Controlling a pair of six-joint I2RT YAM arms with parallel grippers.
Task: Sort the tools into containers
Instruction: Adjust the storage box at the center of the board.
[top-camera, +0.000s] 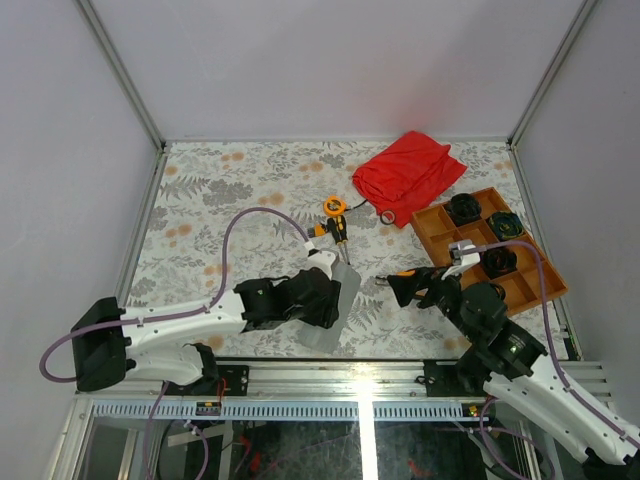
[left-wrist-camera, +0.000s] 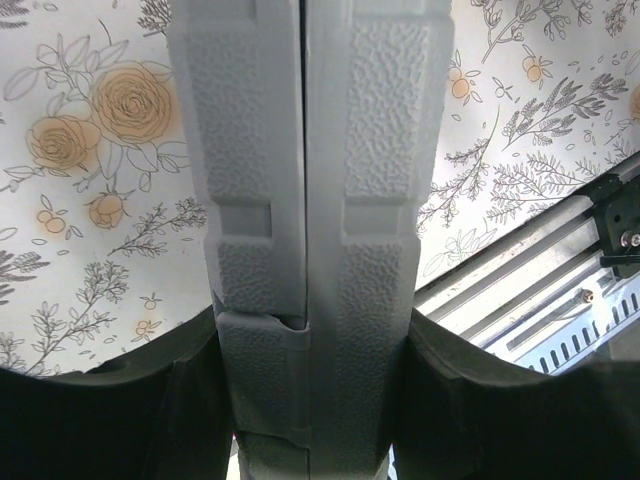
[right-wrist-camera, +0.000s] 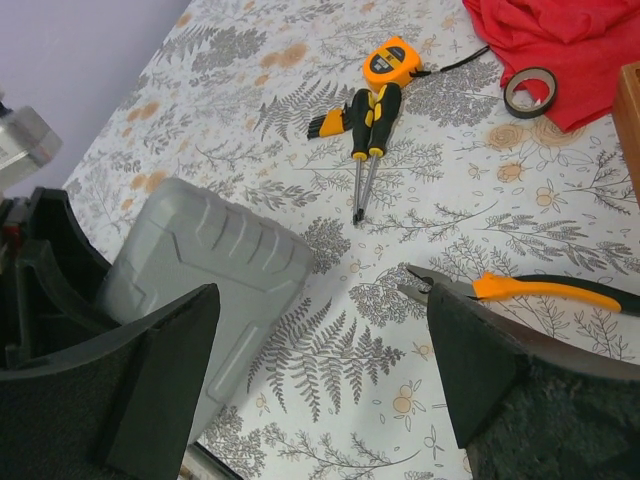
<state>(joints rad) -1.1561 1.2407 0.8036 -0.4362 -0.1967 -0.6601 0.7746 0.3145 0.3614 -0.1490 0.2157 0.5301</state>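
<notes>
Left gripper (top-camera: 322, 295): fingers (left-wrist-camera: 110, 410) are pressed against the two broad faces of the grey case (left-wrist-camera: 310, 200), pinching it firmly.
Grey case: closed, with both tray halves together (the seam runs down the narrow edge facing the left wrist camera). It is held tilted at the near middle of the table (top-camera: 220, 200), between the two arms. Whether it touches the surface cannot be told.
Right gripper (right-wrist-camera: 320, 310): fingers (right-wrist-camera: 160, 380) are spread wide with nothing between them, well above the table just right of the case.
Pliers (right-wrist-camera: 540, 290): orange-handled and lying flat. The nose tip appears near the right finger in the right wrist view and not gripped.
Screwdrivers (right-wrist-camera: 368, 125): two, side by side on the table beyond the case, blades pointing toward the arms.
Tape measure (right-wrist-camera: 390, 62): round and orange, just beyond the screwdriver handles.
Small orange-black piece (right-wrist-camera: 325, 123): just left of those handles.
Red cloth (right-wrist-camera: 570, 40): crumpled at the far right, with a tape roll (right-wrist-camera: 530, 92) at its edge.
Divided tray (top-camera: 440, 232): orange-brown, at the right side, holding black round parts (top-camera: 462, 208).
</notes>
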